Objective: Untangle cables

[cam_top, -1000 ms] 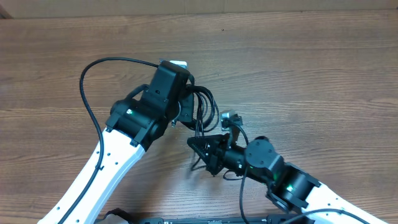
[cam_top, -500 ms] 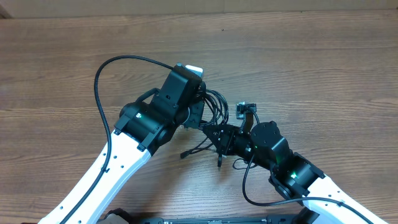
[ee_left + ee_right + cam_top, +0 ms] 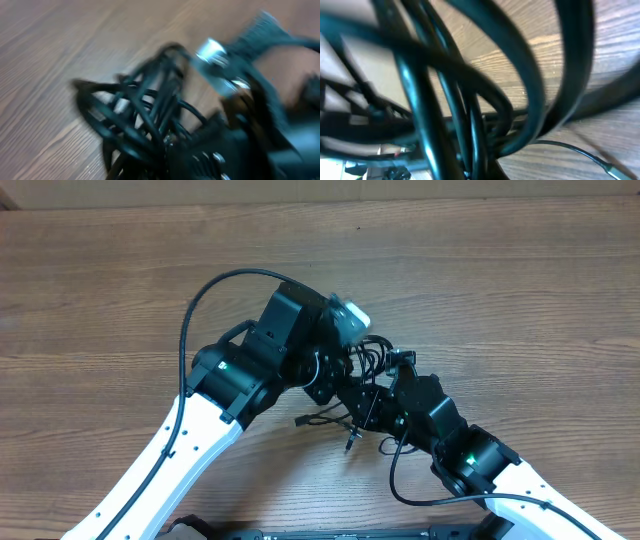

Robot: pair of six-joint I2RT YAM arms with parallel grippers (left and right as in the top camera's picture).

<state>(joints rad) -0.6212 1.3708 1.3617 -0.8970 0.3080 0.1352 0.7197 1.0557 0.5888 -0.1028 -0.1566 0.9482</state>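
Between the two grippers, near mid-table (image 3: 500, 280), the cables (image 3: 372, 355) sit bunched in one dark knot, lifted off the wood; the left gripper (image 3: 333, 373) meets the knot from its own side and the right gripper (image 3: 363, 397) from the opposite side, the two tips close together with the strands pressed between them.

Left gripper: clenched, grasping the cables; in its wrist view, which is blurred, the loops (image 3: 145, 105) fan out ahead of the fingers and draw together toward the bottom of the frame, with bare table (image 3: 50, 50) beyond them; something silvery shows up and to the right of the loops, too smeared to name.

Right gripper: clenched too, and it seems to grasp the cables; its wrist view is crowded with thick-looking black strands (image 3: 430, 100) right against the lens, so the fingertips cannot be made out; behind the strands lies wood grain (image 3: 620, 50), and a thin cord (image 3: 600, 162) runs along the table at the lower right.

Below the right gripper, toward the robot, two loose ends trail down from the knot: one with a small plug (image 3: 348, 444) pointing at the near edge, the other (image 3: 300, 421) lying out sideways under the left gripper.

Behind the left gripper, the arm's own thick lead (image 3: 195, 310) arcs up and away over the table; a pale camera housing (image 3: 350, 313) sits just above the knot.
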